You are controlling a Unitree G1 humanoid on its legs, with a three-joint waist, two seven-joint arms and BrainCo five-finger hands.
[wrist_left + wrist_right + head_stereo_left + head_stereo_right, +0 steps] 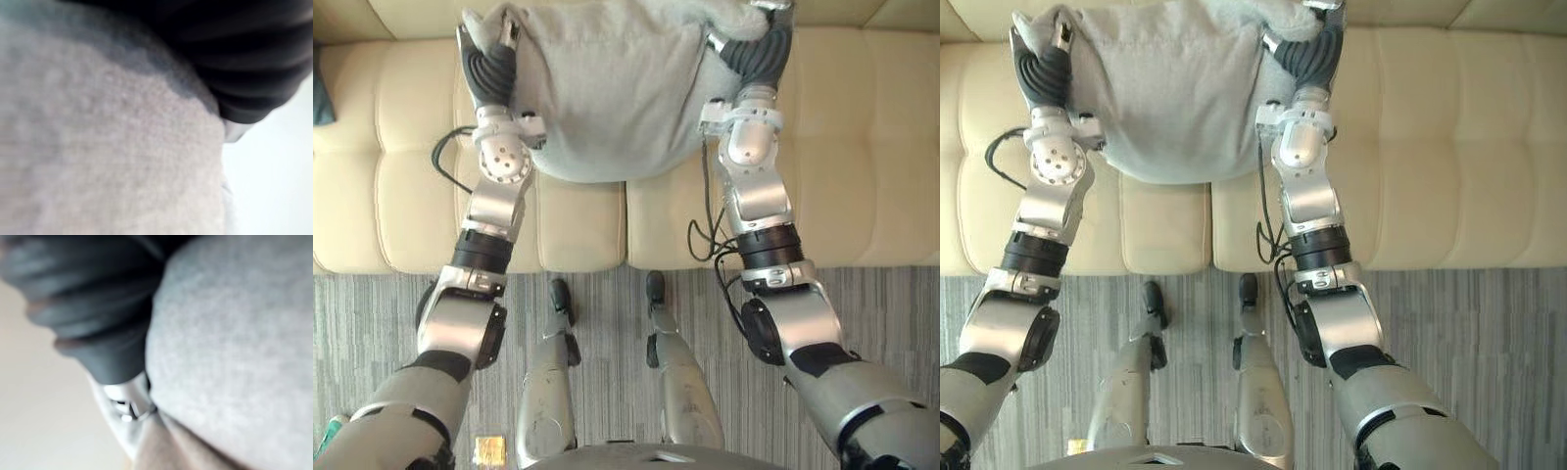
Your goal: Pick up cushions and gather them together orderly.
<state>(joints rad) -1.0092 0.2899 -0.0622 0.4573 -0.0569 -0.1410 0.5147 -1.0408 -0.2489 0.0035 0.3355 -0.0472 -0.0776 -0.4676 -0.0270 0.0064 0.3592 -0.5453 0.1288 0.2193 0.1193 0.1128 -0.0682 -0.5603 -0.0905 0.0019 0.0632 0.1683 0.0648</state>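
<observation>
A large grey cushion [607, 88] hangs between my two hands above the cream sofa [862, 147], near its backrest. My left hand [489, 69] is at the cushion's upper left corner, and a tuft of grey fabric sticks up between its thumb and fingers. At the upper right corner, fabric is bunched in the grasp of my right hand [759, 54]. In the left wrist view the cushion [98, 147] lies right against the dark cover. The right wrist view shows the cushion [234, 333] pressed beside the cover.
The sofa seat stretches wide to both sides of the cushion. A dark teal object [321, 93] lies at the seat's far left edge. Grey striped carpet [891, 313] runs in front of the sofa, with a small yellow item [489, 450] on it.
</observation>
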